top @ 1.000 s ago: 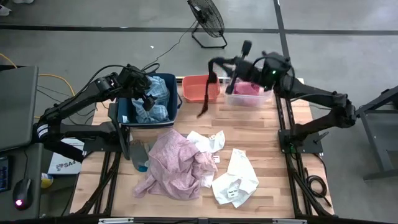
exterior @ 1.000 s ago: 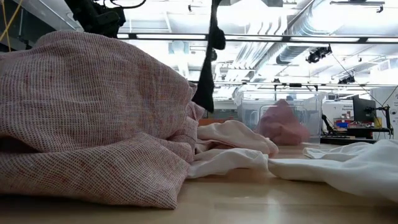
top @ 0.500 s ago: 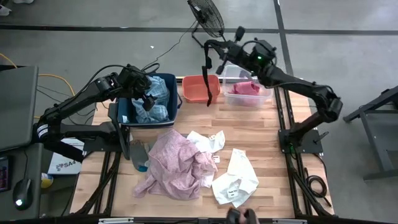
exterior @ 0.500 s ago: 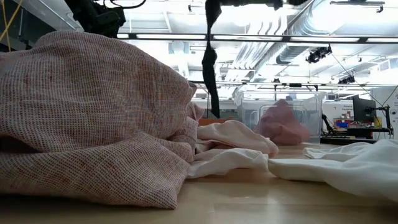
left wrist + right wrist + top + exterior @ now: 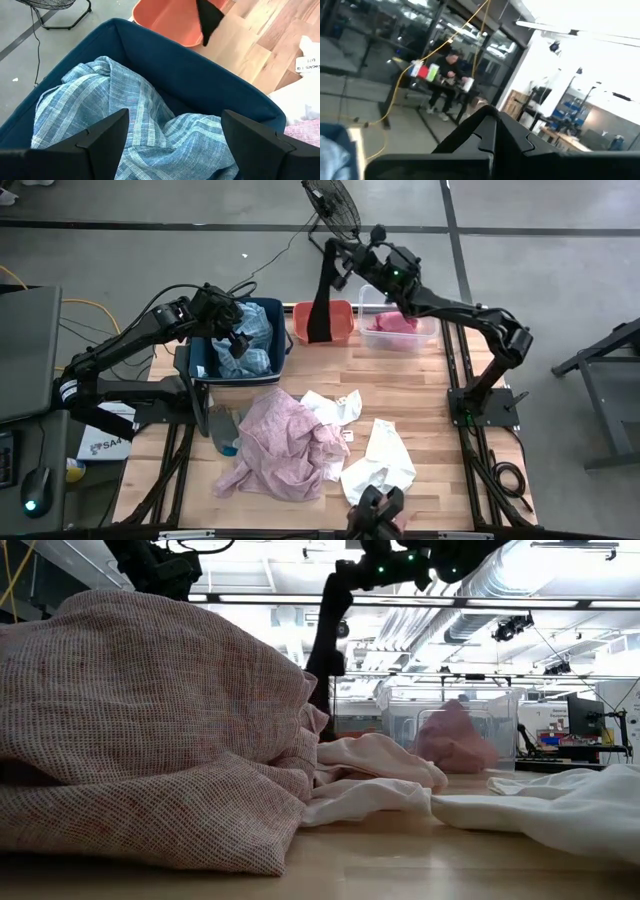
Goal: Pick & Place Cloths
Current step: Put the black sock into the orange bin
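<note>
A narrow black cloth [image 5: 321, 300] hangs from my right gripper [image 5: 333, 248], which is shut on it above the orange bin [image 5: 302, 320] at the table's far edge. The low view shows the same cloth [image 5: 326, 640] dangling. My left gripper [image 5: 175, 145] stands open over the blue bin [image 5: 281, 330], just above the blue-teal plaid cloth [image 5: 125, 115] lying in it. A large pale pink cloth [image 5: 285, 442], two white cloths [image 5: 380, 465] [image 5: 335, 408] and a grey-green one [image 5: 222, 423] lie on the table. A coral pink cloth [image 5: 395, 323] lies in the clear bin [image 5: 432, 332]. My right gripper pinches the black cloth's upper end [image 5: 328, 256] between its two shut fingers, which reach out about level toward the table's far left. The cloth hangs straight down below them, slack and clear of the table, its lower end [image 5: 210, 17] at the orange bin.
The three bins stand side by side along the far edge. A floor fan [image 5: 332, 210] stands beyond the table. A dark thing [image 5: 372, 512] shows at the near edge. Bare wood lies between the bins and the cloth heap.
My right gripper has gone left and toward the far edge, from beside the clear bin to above the orange bin, sinking a little. It has stayed shut on the black cloth. The cloth swung along and now hangs over the orange bin.
</note>
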